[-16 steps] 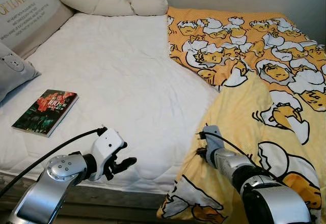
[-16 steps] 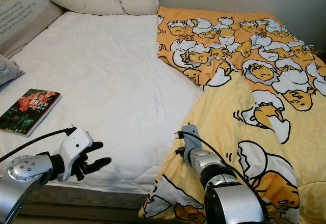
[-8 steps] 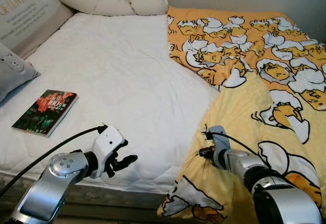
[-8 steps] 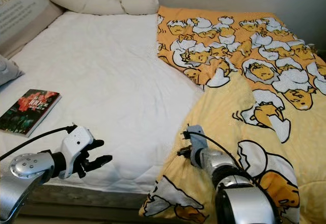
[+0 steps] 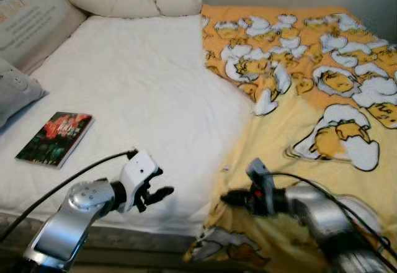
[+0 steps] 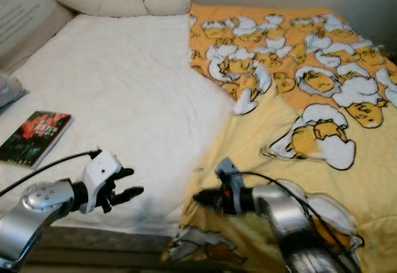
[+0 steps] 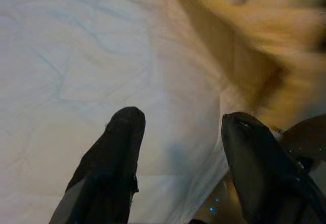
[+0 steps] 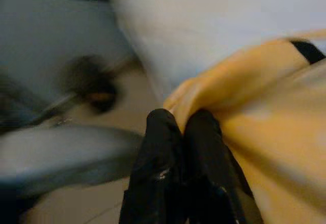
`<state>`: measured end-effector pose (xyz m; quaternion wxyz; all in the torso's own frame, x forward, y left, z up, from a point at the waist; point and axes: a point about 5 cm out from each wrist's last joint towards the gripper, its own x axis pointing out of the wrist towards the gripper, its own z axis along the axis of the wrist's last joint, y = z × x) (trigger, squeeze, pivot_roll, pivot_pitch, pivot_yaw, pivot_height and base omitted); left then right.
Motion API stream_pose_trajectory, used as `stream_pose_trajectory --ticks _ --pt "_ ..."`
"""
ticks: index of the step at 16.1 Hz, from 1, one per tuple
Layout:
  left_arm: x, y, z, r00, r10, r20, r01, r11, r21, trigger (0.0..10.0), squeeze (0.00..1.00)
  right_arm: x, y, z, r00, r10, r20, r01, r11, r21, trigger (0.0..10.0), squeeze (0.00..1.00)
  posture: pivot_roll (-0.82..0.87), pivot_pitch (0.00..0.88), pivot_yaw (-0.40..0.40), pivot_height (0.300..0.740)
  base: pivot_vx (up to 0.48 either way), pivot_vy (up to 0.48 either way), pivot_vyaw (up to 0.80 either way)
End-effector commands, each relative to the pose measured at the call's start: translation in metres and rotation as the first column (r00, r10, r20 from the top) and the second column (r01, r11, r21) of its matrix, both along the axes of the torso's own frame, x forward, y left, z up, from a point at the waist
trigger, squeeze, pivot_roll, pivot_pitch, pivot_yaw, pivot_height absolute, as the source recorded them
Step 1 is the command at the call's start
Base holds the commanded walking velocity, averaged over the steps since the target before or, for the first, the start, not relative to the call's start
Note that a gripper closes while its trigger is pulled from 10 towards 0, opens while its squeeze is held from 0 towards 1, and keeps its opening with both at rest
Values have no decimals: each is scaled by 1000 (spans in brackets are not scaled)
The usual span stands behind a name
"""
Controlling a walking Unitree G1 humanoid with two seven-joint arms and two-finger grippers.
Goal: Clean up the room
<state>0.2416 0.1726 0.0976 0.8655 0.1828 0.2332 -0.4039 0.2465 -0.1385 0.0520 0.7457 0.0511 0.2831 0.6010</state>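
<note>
Right wrist view, though blurred, showed the right gripper (image 8: 182,127) with its black fingers pressed together on what looked like a fold of the yellow cartoon-egg-print blanket (image 5: 322,105) at its near edge, low by the bed's foot. That blanket covered the right half of the white quilted mattress (image 5: 136,87). The left gripper (image 7: 178,132) hovered spread and empty over the mattress's front edge, well apart from the dark paperback book (image 5: 56,137).

Left gripper (image 7: 178,132) over white mattress (image 7: 66,56), two black fingers (image 7: 109,168) spread apart. Yellow blanket (image 7: 254,35) blurred, lying on mattress beyond fingers. Dark arm part near one finger, unclear.
</note>
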Motion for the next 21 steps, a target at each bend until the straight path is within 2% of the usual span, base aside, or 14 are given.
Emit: stream_pose_trajectory --ticks 1,2,4,5,6,8,9,10,13,14,17,19,20,21 --pt "0 1 1 1000 -9 4 8 1000 7 10000 0 -7 16 20 989 142 35 -144 986 86 0 0 -12 0 45 740 0 0 0" --pt "-1 2 0 1000 -11 2 11 1000 8 10000 0 -27 8 26 965 259 30 -261 962 77 0 0 -10 0 44 740 0 0 0" --pt "-2 1 -1 1000 -15 -1 15 1000 9 10000 0 -43 -8 19 943 332 13 -331 943 -16 0 0 -12 0 43 740 0 0 0" --pt "-1 0 -1 1000 -17 -2 17 1000 8 10000 0 -44 -15 9 950 311 16 -308 946 -106 1255 0 -12 0 44 740 0 0 0" --pt "0 -1 -1 1000 -21 -1 21 1000 6 10000 0 -39 -22 -8 967 251 53 -232 944 -236 10000 0 -15 0 47 740 0 0 0" --pt "2 -3 -1 1000 -27 2 27 1000 4 10000 0 -31 -24 -28 986 139 86 -100 928 -359 10000 0 -24 0 58 740 0 0 0" --pt "3 -4 -2 1000 -29 0 29 1000 3 10000 0 -31 -22 -36 994 83 66 -55 933 -356 10000 761 -24 0 58 740 0 0 0" --pt "5 -5 -1 999 -33 1 33 999 -1 10000 0 -31 -19 -42 997 40 61 -18 945 -327 10000 1000 -27 0 64 740 0 0 0" --pt "8 -6 0 999 -29 14 29 1000 -2 10000 0 -31 -18 -50 998 -10 69 29 960 -277 10000 1000 -28 0 61 740 0 0 0" --pt "9 -5 0 999 -23 28 23 1000 -1 10000 0 -31 -20 -50 996 -23 86 43 972 -231 10000 1000 -27 0 59 740 0 0 0" --pt "12 -2 -3 997 35 76 -35 999 8 10000 0 -16 -42 -47 979 -140 147 167 967 -193 10000 1000 -25 0 49 740 0 0 0" --pt "10 -2 -5 996 66 63 -64 998 -30 10000 0 -4 -56 -49 933 -302 194 337 923 -187 10000 1000 -22 0 38 740 0 0 0" --pt "13 0 -4 989 93 116 -92 996 -11 10000 0 0 -57 -51 875 -429 225 466 873 -146 10000 1000 -18 0 32 740 0 0 0" --pt "15 3 -3 983 121 140 -121 993 -11 10000 0 1 -57 -52 832 -503 236 537 836 -113 10000 1000 -18 0 33 740 0 0 0"
